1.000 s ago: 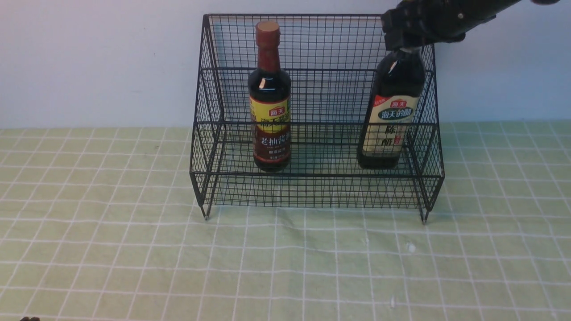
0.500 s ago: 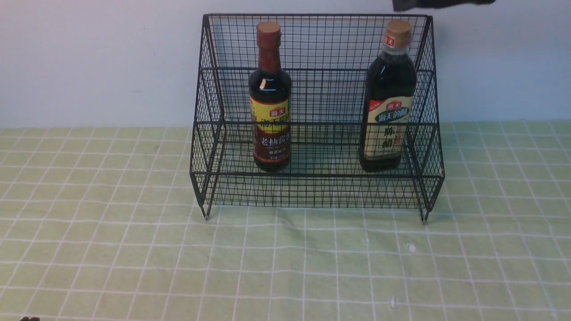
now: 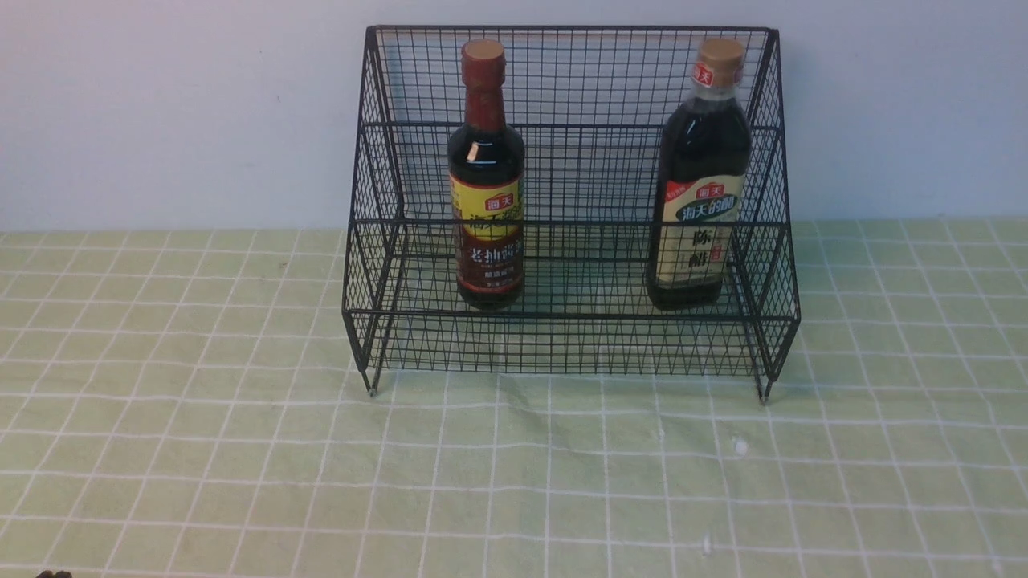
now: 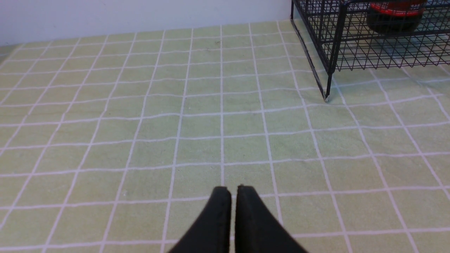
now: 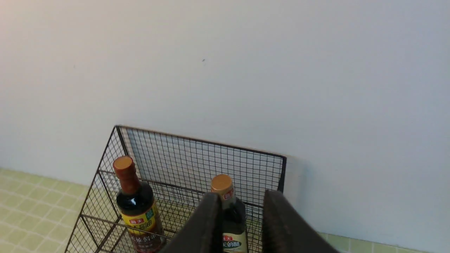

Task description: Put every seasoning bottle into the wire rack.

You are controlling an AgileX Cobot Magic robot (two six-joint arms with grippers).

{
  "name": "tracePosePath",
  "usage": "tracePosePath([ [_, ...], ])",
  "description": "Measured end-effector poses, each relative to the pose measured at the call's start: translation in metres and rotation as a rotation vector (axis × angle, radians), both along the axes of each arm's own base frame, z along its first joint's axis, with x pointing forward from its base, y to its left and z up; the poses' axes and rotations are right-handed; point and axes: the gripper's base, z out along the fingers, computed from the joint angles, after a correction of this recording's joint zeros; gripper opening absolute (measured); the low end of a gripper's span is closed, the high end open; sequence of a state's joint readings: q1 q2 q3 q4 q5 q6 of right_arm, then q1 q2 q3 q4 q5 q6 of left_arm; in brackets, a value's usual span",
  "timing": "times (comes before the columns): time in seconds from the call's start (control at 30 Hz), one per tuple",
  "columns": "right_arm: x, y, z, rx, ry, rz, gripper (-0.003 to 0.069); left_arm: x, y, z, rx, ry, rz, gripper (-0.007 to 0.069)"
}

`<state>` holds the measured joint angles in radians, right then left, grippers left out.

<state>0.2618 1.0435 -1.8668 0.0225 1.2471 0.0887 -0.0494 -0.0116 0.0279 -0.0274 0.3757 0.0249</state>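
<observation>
Both bottles stood upright on the lower tier of the rack, each free of any hold. The slim bottle sat left of the rack's middle; the cream-label bottle sat close to the rack's right side wall, touching nothing visible but the tier under it. A second before, the right gripper was clamped over that bottle's cap and the bottle leaned slightly; half a second before, only the gripper's underside showed above the rack's top edge; now it was gone from the front view altogether. In the right wrist view the right gripper hung high above the rack, looking down on both caps, fingers apart with a clear gap and nothing between them. The left gripper hovered over bare desk well to the left of the rack, fingers pressed together, holding nothing. Judgement: release succeeded, the bottle settled straight once let go, and with both bottles in the rack the task looked complete; only arm retreat seemed left.
</observation>
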Motion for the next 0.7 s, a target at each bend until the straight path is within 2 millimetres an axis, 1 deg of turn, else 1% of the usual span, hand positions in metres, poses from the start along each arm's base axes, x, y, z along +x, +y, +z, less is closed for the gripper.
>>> tracePosePath([
  [0.07,-0.035,-0.012,-0.005,0.027,-0.042,-0.034,0.0063,0.0,0.0,0.0,0.0,0.0,0.0,0.0004],
  [0.1,-0.043,-0.016,-0.011,0.033,-0.049,-0.051,0.0048,0.0,0.0,0.0,0.0,0.0,0.0,0.0004],
  [0.13,-0.069,-0.025,-0.02,0.05,-0.105,-0.075,0.0022,0.0,0.0,0.0,0.0,0.0,0.0,0.0004],
  [0.17,-0.084,-0.031,-0.03,0.058,-0.149,-0.094,0.0004,0.0,0.0,0.0,0.0,0.0,0.0,0.0004],
  [0.2,-0.098,-0.036,-0.042,0.065,-0.203,-0.109,-0.0003,0.0,0.0,0.0,0.0,0.0,0.0,0.0004],
  [0.23,-0.103,-0.038,-0.047,0.067,-0.226,-0.114,-0.0005,0.0,0.0,0.0,0.0,0.0,0.0,0.0004],
  [0.27,-0.117,-0.043,-0.069,0.071,-0.312,-0.129,-0.0011,0.0,0.0,0.0,0.0,0.0,0.0,0.0004],
  [0.3,-0.133,-0.048,-0.084,0.081,-0.399,-0.131,-0.0013,0.0,0.0,0.0,0.0,0.0,0.0,0.0004],
  [0.33,-0.136,-0.048,-0.095,0.081,-0.442,-0.128,-0.0013,0.0,0.0,0.0,0.0,0.0,0.0,0.0004],
  [0.4,-0.154,-0.051,-0.126,0.12,-0.579,-0.108,-0.0013,0.0,0.0,0.0,0.0,0.0,0.0,0.0004],
  [0.5,-0.163,-0.051,-0.156,0.16,-0.673,-0.087,-0.0013,0.0,0.0,0.0,0.0,0.0,0.0,0.0004],
  [0.53,-0.162,-0.051,-0.164,0.166,-0.686,-0.082,-0.0013,0.0,0.0,0.0,0.0,0.0,0.0,0.0004],
  [0.57,-0.162,-0.051,-0.166,0.167,-0.687,-0.081,-0.0013,0.0,0.0,0.0,0.0,0.0,0.0,0.0004],
  [0.6,-0.159,-0.05,-0.173,0.169,-0.692,-0.077,-0.0013,0.0,0.0,0.0,0.0,0.0,0.0,0.0004],
  [0.63,-0.154,-0.048,-0.18,0.164,-0.682,-0.073,-0.0013,0.0,0.0,0.0,0.0,0.0,0.0,0.0004],
  [0.7,-0.147,-0.046,-0.187,0.159,-0.665,-0.07,-0.0013,0.0,0.0,0.0,0.0,0.001,0.0,0.0004],
])
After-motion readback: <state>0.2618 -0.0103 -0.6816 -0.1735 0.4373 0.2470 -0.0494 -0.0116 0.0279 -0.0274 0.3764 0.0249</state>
